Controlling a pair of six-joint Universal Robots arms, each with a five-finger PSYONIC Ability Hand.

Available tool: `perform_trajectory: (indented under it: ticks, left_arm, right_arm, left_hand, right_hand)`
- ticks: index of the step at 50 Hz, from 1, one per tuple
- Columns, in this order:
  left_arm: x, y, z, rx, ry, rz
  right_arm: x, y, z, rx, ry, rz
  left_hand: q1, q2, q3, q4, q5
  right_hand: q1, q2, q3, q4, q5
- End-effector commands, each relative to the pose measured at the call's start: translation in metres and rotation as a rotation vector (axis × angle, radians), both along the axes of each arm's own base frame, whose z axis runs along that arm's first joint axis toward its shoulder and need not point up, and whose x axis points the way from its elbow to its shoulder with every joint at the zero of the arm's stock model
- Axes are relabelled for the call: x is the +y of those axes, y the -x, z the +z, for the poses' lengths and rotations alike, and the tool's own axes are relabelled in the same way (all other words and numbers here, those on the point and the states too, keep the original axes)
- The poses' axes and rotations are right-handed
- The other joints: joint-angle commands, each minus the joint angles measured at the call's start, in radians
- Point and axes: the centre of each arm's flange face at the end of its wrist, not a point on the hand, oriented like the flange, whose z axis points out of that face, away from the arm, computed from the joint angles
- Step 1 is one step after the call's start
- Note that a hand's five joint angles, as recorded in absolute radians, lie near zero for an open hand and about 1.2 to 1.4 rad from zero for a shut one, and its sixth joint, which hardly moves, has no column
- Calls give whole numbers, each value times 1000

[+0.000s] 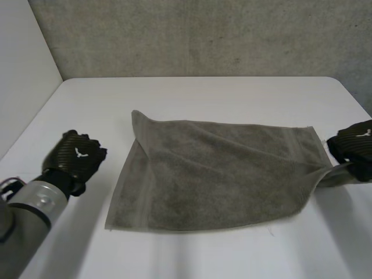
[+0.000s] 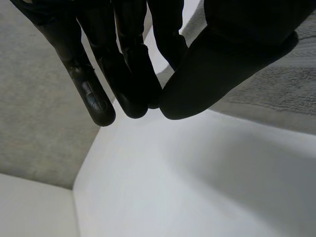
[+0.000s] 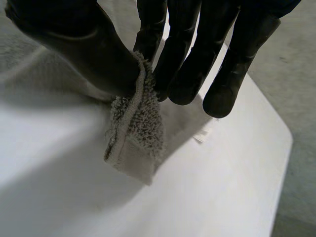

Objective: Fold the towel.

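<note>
The right robot hand (image 3: 187,49) pinches just one corner of the towel (image 1: 215,174), which may slip when lifted; the left robot hand (image 1: 78,154) curls empty.

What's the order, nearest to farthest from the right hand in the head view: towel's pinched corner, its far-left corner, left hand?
1. Pinched corner, at the right hand's fingertips.
2. Far-left corner, across the towel.
3. Left hand, beyond the towel.

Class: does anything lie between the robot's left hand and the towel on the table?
Nothing visible does. Only bare white table separates the left hand from the left edge of the towel. The right hand pinches the towel at its right corner.
</note>
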Motion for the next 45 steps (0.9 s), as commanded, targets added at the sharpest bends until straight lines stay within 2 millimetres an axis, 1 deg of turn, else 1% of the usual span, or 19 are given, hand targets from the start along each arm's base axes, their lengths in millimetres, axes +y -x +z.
perform_trajectory:
  ticks: [1, 2, 3, 4, 5, 6, 7, 10, 14, 15, 16, 18, 24, 37, 45]
  left_arm:
    - [13, 13, -25, 122, -98, -60]
    - [18, 15, -28, 164, -134, -82]
    - [18, 15, -28, 164, -134, -83]
    - [23, 17, -31, 202, -168, -104]
    - [27, 18, -34, 237, -202, -125]
    - [27, 18, -34, 237, -203, -125]
    - [31, 20, -35, 268, -230, -147]
    - [34, 22, -37, 304, -269, -174]
    - [37, 23, -43, 306, -300, -191]
    - [37, 23, -47, 303, -317, -190]
    - [37, 23, -47, 303, -317, -190]
    - [38, 23, -58, 295, -359, -185]
    - [37, 25, -67, 286, -391, -186]
    - [26, 30, -77, 288, -387, -187]
    - [18, 32, -79, 292, -382, -185]
  right_arm:
    - [-5, -9, -11, 3, 61, -11]
    - [-5, -9, -11, 3, 61, -12]
    - [-7, -8, -12, -5, 82, -21]
    - [-10, -7, -13, -15, 102, -29]
    - [-10, -7, -13, -15, 102, -29]
    - [-11, -8, -14, -28, 113, -35]
    - [-11, -8, -14, -29, 113, -35]
    - [-12, -8, -17, -56, 121, -48]
    - [-13, -7, -21, -69, 128, -56]
    - [-13, -7, -21, -69, 128, -56]
    - [-12, -8, -23, -69, 127, -54]
    - [-11, -8, -24, -69, 122, -53]
    - [-10, -9, -29, -69, 113, -50]
    - [-11, -10, -34, -66, 111, -47]
    - [-11, -10, -36, -66, 109, -46]
  left_hand:
    - [-268, -267, -268, -267, -271]
    - [-553, -552, -552, -551, -555]
    - [-556, -554, -555, -554, -558]
    - [-753, -752, -752, -752, -756]
    - [-901, -899, -900, -899, -903]
    - [-902, -901, -901, -901, -904]
    - [-951, -950, -951, -950, -954]
    - [-926, -925, -925, -924, -928]
    - [-893, -892, -892, -892, -896]
    - [-873, -872, -872, -872, -875]
    - [-873, -872, -872, -871, -875]
    - [-849, -848, -849, -848, -852]
    - [-802, -801, -802, -801, -805]
    - [-697, -695, -696, -695, -699]
    - [-632, -631, -631, -631, -634]
  right_hand:
    - [61, 70, 53, 61, 48]
    - [61, 70, 53, 61, 48]
    - [61, 70, 53, 61, 48]
    - [61, 70, 53, 61, 48]
    - [61, 70, 53, 61, 48]
    - [61, 70, 53, 61, 48]
    - [61, 70, 53, 61, 48]
    - [61, 70, 53, 61, 48]
    - [61, 70, 53, 61, 48]
    - [61, 70, 53, 61, 48]
    - [61, 70, 53, 61, 48]
    - [61, 70, 53, 61, 48]
    - [61, 70, 53, 61, 48]
    - [61, 70, 53, 61, 48]
    - [61, 70, 53, 61, 48]
